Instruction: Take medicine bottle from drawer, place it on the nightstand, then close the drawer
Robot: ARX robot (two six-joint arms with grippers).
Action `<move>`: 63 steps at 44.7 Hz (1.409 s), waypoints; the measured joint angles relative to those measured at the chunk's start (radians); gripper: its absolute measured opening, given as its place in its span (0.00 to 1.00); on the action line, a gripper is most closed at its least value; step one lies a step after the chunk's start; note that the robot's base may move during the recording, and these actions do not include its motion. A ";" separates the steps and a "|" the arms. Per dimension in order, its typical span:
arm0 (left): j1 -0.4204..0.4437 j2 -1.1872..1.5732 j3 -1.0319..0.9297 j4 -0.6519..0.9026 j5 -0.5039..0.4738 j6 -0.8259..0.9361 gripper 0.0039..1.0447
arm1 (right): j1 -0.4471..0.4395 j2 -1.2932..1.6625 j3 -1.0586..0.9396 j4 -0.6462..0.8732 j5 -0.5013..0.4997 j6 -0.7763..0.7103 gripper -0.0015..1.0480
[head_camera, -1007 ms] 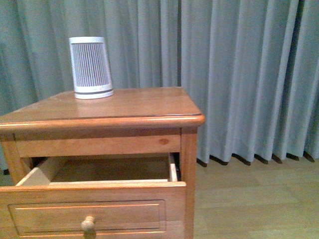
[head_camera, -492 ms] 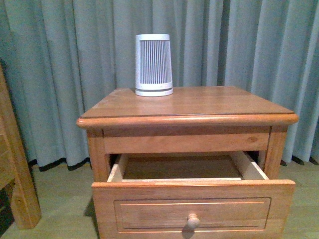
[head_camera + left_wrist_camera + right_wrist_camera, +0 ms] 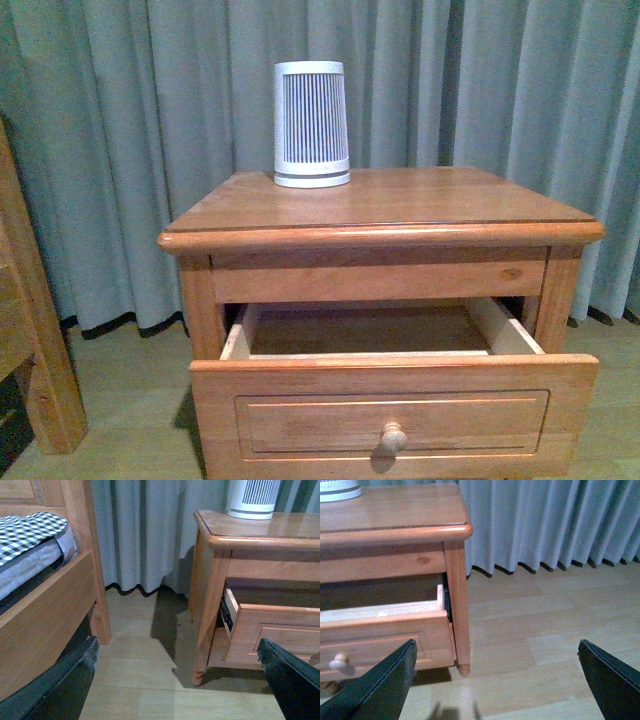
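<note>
To your left, the left end effector (image 3: 177, 647) hangs low over the floor (image 3: 150, 680) with its dark fingers (image 3: 65, 685) spread wide and nothing between them. Beside it is a wooden bed frame (image 3: 50, 600) with a checked cloth (image 3: 27, 527) on the bedding. The front view shows that frame at the far left edge, apart from the nightstand (image 3: 200, 300), which stands before a grey curtain (image 3: 130, 120). On the nightstand's tabletop (image 3: 450, 200), a white-and-grey ribbed device (image 3: 312, 125) stands upright at the back, left of centre, tapering upward. Below the tabletop, the drawer (image 3: 395, 400) is pulled out toward you. Its long axis runs left to right, its panelled front faces you and its round knob (image 3: 394, 437) sits in the middle. Only the rear part of its pale inside shows over the front panel, so you cannot tell where the medicine bottle lies or which way it points. To your right, the right end effector (image 3: 496, 647) also hangs spread and empty, near the nightstand's front right leg (image 3: 459, 620) and the drawer's right corner.
</note>
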 joint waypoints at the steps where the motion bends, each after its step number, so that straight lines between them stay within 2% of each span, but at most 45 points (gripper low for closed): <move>1: 0.000 0.000 0.000 0.000 0.000 0.000 0.94 | -0.003 0.037 0.023 0.010 -0.001 0.000 0.93; 6: 0.000 0.000 0.000 0.000 0.000 0.000 0.94 | 0.000 0.214 0.141 0.008 -0.004 0.018 0.93; 11: 0.000 0.000 0.000 0.000 0.000 0.000 0.94 | 0.041 0.358 0.275 -0.029 0.006 0.052 0.93; 16: 0.000 0.000 0.000 0.000 0.000 0.000 0.94 | 0.119 0.470 0.404 -0.077 0.021 0.073 0.93; 21: 0.000 0.000 0.000 0.000 0.000 0.000 0.94 | 0.236 0.593 0.571 -0.147 0.048 0.086 0.93; 25: 0.000 0.000 0.000 0.000 0.000 0.000 0.94 | 0.283 0.673 0.673 -0.200 0.066 0.093 0.93; 29: 0.000 0.000 0.000 0.000 0.000 0.000 0.94 | 0.301 0.740 0.749 -0.252 0.085 0.098 0.93; 37: 0.000 0.000 0.000 0.000 0.000 0.000 0.94 | 0.311 0.978 1.007 -0.500 0.086 0.154 0.93; 40: 0.000 0.000 0.000 0.000 0.000 0.000 0.94 | 0.311 1.041 1.065 -0.548 0.096 0.159 0.93; 49: 0.000 0.000 0.000 0.000 0.000 0.000 0.94 | 0.322 1.197 1.167 -0.555 0.124 0.154 0.93; 63: 0.000 0.000 0.000 0.000 0.000 0.000 0.94 | 0.330 1.294 1.187 -0.559 0.120 0.154 0.93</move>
